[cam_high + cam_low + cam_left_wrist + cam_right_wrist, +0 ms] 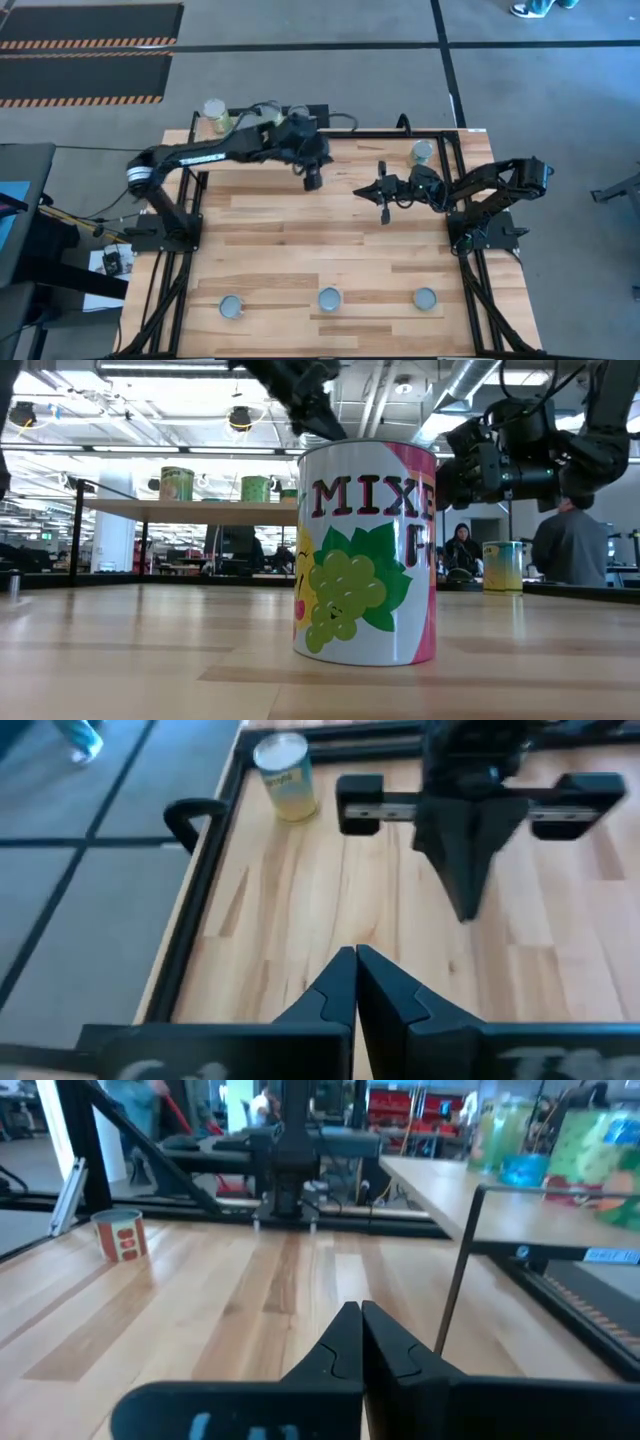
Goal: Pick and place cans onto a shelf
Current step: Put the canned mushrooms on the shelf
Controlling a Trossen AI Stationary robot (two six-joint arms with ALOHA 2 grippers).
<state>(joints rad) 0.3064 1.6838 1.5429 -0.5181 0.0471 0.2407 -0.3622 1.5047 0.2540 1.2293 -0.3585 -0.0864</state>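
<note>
three cans [329,298] along near table edge, both grippers [312,180] [384,212] clenched empty mid-table, apart

Overhead, table-level and two wrist views share the table [300,240].

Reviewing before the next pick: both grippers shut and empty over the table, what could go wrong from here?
1. Left gripper and right gripper face each other closely; the arms may collide.
2. Left gripper must reopen before any can, or it may topple one.
3. The yellow can sits beside the table frame; approach looks tight.
</note>
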